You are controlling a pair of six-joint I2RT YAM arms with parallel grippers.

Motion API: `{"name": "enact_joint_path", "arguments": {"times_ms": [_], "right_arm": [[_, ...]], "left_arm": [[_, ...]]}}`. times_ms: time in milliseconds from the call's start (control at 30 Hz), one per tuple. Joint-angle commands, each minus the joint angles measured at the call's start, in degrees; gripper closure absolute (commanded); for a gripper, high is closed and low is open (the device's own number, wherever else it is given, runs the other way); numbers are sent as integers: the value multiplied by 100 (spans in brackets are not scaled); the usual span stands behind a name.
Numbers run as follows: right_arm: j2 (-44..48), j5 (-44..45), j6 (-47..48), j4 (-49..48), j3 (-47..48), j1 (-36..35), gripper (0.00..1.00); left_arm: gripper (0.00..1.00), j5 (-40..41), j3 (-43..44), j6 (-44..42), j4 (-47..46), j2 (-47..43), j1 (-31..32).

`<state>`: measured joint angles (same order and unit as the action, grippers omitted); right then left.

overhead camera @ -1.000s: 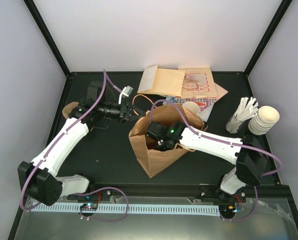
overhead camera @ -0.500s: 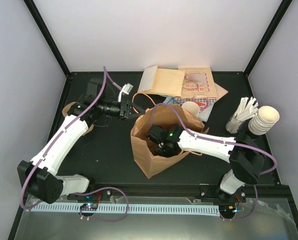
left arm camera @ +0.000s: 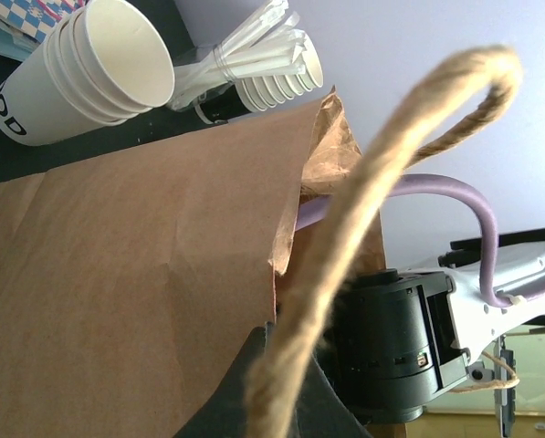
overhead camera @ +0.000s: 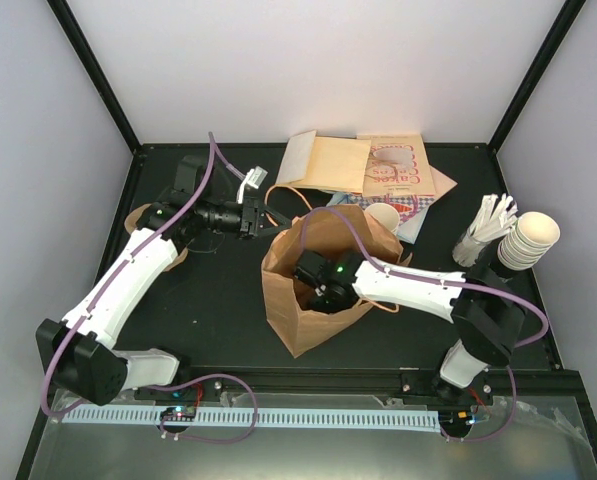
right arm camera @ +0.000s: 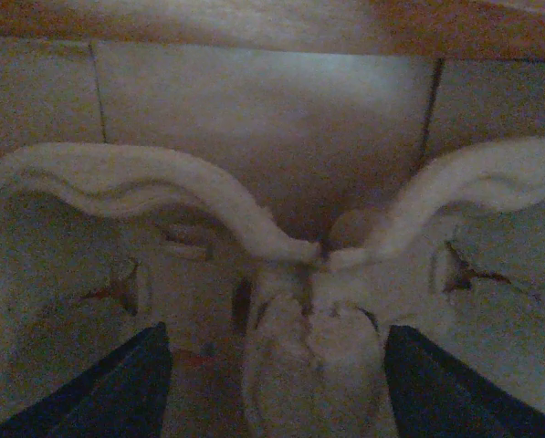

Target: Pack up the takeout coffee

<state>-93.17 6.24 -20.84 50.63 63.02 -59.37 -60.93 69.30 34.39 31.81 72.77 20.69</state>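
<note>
A brown paper bag (overhead camera: 296,318) stands open at mid table. My left gripper (overhead camera: 261,214) is shut on its rim and holds the mouth up; the bag's wall also shows in the left wrist view (left arm camera: 135,274). My right gripper (overhead camera: 319,292) is down inside the bag. In the right wrist view it (right arm camera: 272,388) is open, its dark fingers (right arm camera: 117,383) spread on either side of a pale moulded pulp carrier (right arm camera: 309,347) in the bag's bottom. No single takeout coffee cup shows; it is hidden or out of view.
A nested cup stack (overhead camera: 383,215) stands just behind the bag, also seen in the left wrist view (left arm camera: 89,78). More stacked cups (overhead camera: 529,240) and bundled white straws (overhead camera: 488,225) are at the right. Flat paper bags and printed sleeves (overhead camera: 363,165) lie at the back.
My right gripper has sunk a little lower inside the bag. The bag's mouth has shifted slightly left. My left gripper has kept its hold on the bag's rim.
</note>
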Motion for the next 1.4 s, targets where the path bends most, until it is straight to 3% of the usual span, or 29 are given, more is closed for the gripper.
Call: {"name": "enact_joint_path", "arguments": {"times_ms": [0, 167, 267, 467, 733, 1367], "right_arm": [[-175, -199, 42, -135, -62, 18, 29], [-321, -280, 45, -229, -126, 14, 22], [-418, -303, 37, -285, -156, 18, 9], [-726, -277, -40, -388, -230, 14, 0], [-805, -261, -71, -478, -339, 14, 0], [512, 243, 137, 588, 602, 14, 0]], "left_arm": [[98, 50, 320, -167, 111, 9, -38], [98, 68, 330, -197, 182, 1, -39], [98, 80, 330, -230, 216, -16, -38], [99, 106, 321, -287, 279, -26, -38], [98, 116, 339, -301, 288, -8, -38], [99, 239, 421, -446, 479, 26, -30]]}}
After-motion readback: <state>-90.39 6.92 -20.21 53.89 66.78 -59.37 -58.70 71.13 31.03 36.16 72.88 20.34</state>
